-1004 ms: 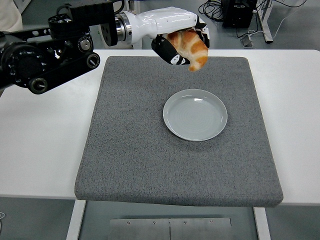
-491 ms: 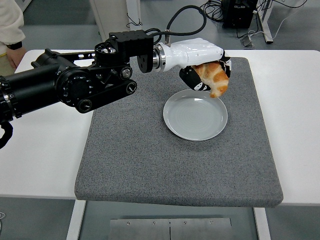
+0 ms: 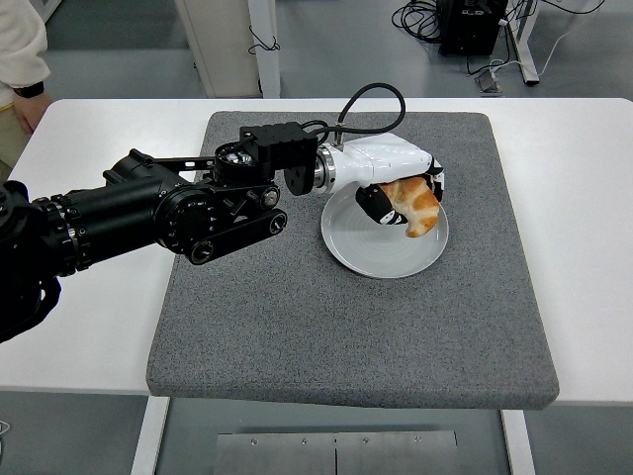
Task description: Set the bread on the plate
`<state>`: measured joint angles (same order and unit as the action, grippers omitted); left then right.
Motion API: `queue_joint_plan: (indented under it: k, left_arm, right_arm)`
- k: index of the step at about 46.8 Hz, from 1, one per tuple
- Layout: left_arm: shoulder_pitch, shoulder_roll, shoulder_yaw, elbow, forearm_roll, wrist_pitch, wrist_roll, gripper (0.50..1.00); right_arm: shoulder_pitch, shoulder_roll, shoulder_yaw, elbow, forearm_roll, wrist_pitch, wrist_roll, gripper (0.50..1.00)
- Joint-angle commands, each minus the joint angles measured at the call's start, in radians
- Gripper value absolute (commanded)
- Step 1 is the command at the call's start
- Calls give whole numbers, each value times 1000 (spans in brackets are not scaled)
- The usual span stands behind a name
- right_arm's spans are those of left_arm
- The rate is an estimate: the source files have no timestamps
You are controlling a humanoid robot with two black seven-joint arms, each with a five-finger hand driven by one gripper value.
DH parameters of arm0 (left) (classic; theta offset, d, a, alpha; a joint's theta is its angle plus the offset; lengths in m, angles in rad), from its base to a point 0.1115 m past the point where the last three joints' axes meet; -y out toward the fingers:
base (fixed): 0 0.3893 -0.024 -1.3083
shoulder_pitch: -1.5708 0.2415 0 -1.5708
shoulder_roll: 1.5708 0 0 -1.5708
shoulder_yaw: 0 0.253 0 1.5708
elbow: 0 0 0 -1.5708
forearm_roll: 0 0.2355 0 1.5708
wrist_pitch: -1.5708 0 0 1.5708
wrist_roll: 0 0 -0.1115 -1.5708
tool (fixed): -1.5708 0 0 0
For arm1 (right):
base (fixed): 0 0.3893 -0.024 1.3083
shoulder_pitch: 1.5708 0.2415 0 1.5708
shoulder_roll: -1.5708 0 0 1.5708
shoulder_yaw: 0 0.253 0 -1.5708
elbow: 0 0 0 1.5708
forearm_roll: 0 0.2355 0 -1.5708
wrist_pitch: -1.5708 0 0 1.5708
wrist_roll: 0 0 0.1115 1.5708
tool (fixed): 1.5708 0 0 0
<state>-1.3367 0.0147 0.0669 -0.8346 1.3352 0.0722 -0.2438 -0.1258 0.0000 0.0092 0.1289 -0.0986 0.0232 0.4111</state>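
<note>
The bread (image 3: 415, 207), a golden croissant, is held in my left hand (image 3: 396, 198), whose white shell and black fingers are curled round it. Hand and bread sit low over the grey-white plate (image 3: 376, 255), above its upper right part; whether the croissant's tip touches the plate I cannot tell. The plate lies on the grey mat (image 3: 297, 317), right of its middle. My left arm reaches across from the left edge. The right arm does not show.
The grey mat covers the middle of the white table (image 3: 89, 297). A person's sleeve and hand (image 3: 25, 69) show at the top left corner. Cables and a black box lie on the floor beyond the table's far edge.
My left hand has come down and towards me with the croissant, from above the mat's far edge to low over the plate. The arm has stretched further in over the mat.
</note>
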Motion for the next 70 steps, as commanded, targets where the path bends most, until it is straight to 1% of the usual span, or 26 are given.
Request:
queue_joint_plan:
  k: [1,11,18,29,38,52,56,70]
  left_arm:
    - [14,-1,2,8,2,1,0,500]
    - [59,-4,11,35,2,14,-9,500]
    - [68,-15,37,52,-1,35,-11,500]
    - [88,-15,37,69,-4,49,-15,500]
    - [99,-15,37,74,-4,72,-15,500]
    - [134,-15,39,86,-2,78,-15,500]
    - [137,-15,39,94,-2,87,-15,500]
    - [142,-15,39,95,-4,87,-5,500]
  right_arm:
    - [0,0,0,0,0,0,0,1000]
    - [0,0,0,0,0,0,0,1000]
    - [0,0,0,0,0,1,0,1000]
    - [0,0,1,0,0,0,0,1000]
    - [0,0,0,0,0,0,0,1000]
    - [0,0,0,0,0,0,0,1000]
    - [0,0,0,0,0,0,0,1000]
    - [0,0,0,0,-1,1,0,1000]
